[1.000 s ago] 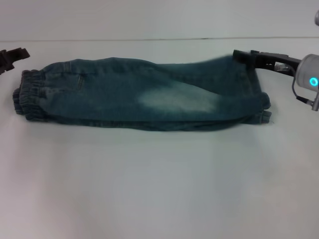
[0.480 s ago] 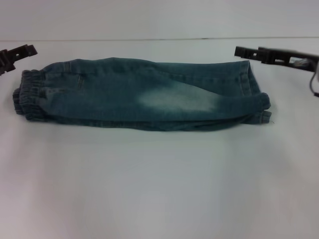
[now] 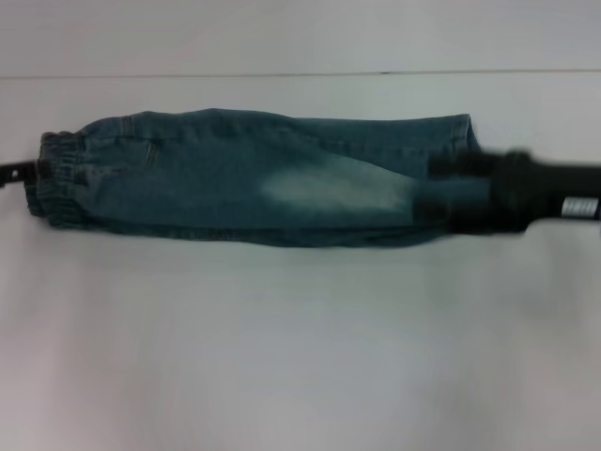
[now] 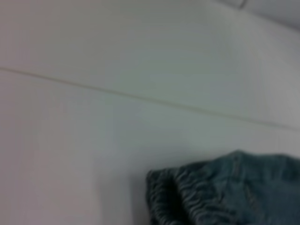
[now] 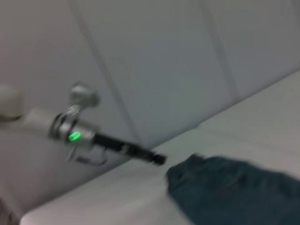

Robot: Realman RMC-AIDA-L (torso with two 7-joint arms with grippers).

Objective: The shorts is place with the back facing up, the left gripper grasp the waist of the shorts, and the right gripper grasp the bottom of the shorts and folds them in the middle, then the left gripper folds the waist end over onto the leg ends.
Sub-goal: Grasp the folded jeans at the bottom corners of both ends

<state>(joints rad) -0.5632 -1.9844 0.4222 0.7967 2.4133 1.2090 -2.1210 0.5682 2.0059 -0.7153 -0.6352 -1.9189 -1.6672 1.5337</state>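
Observation:
The blue-green denim shorts [image 3: 263, 178] lie folded lengthwise across the table. The ruffled waist [image 3: 56, 178] is at the left and the leg ends [image 3: 463, 132] are at the right. My left gripper [image 3: 21, 174] shows only as a dark tip at the left edge, right beside the waist. My right gripper [image 3: 441, 193] is a blurred black shape lying over the leg ends, and its arm carries a white label [image 3: 579, 207]. The left wrist view shows the waist [image 4: 187, 197] close by. In the right wrist view, the left gripper [image 5: 158, 159] sits just beyond the shorts [image 5: 225, 192].
The white table [image 3: 300, 348] stretches in front of the shorts. Behind them its back edge [image 3: 282, 74] meets a pale wall. The left arm's housing with a green light [image 5: 74, 136] shows in the right wrist view.
My right gripper has swung from behind the leg ends to lie over them. My left gripper has moved from behind the waist to level with it at the left edge. The shorts have not moved.

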